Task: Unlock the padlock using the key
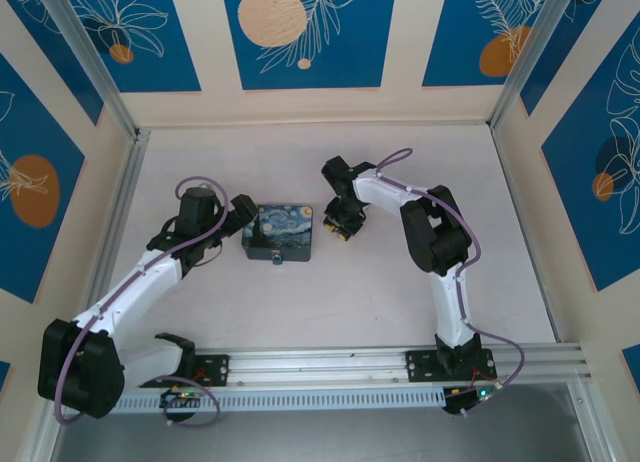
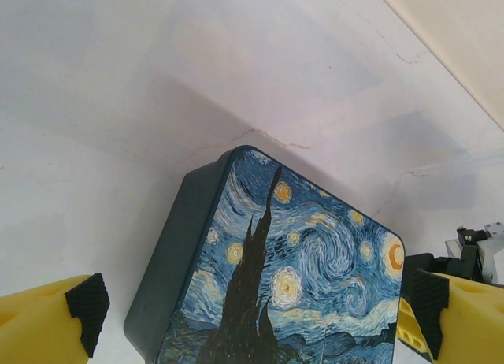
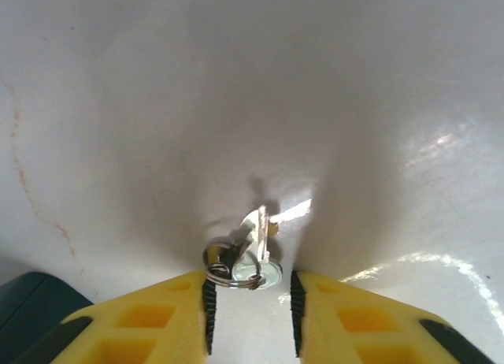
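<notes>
Key (image 3: 258, 230) is framed between the right gripper's (image 3: 252, 307) part-closed fingers, grip undeterminable; the left gripper (image 2: 258, 305) is spread wide near the painted box (image 2: 299, 277).

The right gripper (image 3: 250, 301) is yellow with black pads (image 3: 209, 301); between its jaws the key (image 3: 256, 238) is shiny silver on a grey ring (image 3: 236, 284), over a glossy white table (image 3: 118, 104) veined with thin reddish-brown lines. The left gripper (image 2: 256, 309) is the same yellow and black, and the box (image 2: 169, 261) between its jaws has dark teal sides — the lid (image 2: 331, 254) swirls in blues, with yellow stars and a black cypress.
</notes>
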Tool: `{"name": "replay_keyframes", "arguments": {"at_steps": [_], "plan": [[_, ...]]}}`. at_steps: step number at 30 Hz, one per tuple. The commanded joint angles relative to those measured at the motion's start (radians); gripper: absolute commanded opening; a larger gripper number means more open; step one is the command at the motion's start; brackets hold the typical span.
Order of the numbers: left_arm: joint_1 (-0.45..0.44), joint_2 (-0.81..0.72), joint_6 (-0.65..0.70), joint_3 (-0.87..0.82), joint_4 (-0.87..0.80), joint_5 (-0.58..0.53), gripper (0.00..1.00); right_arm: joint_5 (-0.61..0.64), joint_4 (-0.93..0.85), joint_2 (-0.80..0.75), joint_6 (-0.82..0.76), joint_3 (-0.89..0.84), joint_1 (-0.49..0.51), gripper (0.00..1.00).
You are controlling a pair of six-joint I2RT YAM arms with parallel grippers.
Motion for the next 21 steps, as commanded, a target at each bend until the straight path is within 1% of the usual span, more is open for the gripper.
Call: {"name": "replay_keyframes", "arguments": {"at_steps": [1,6,7,13,21], "plan": [[-0.007,0.001,0.002,0.001,-0.029,-0.004,1.0,0.035,-0.033,0.003,-0.009,-0.022,-0.004,0.26],[-0.007,0.056,0.034,0.026,-0.034,-0.006,1.0,0.05,-0.009,-0.046,-0.061,-0.078,-0.007,0.03],[-0.007,0.071,0.041,0.033,-0.036,-0.006,1.0,0.051,-0.001,-0.061,-0.072,-0.095,-0.007,0.0],[-0.007,0.156,0.068,0.059,-0.033,-0.017,1.0,0.043,0.081,-0.2,-0.13,-0.256,-0.01,0.0],[-0.007,0.234,0.087,0.067,-0.002,-0.01,1.0,-0.008,0.202,-0.47,-0.17,-0.521,-0.002,0.0]]}}
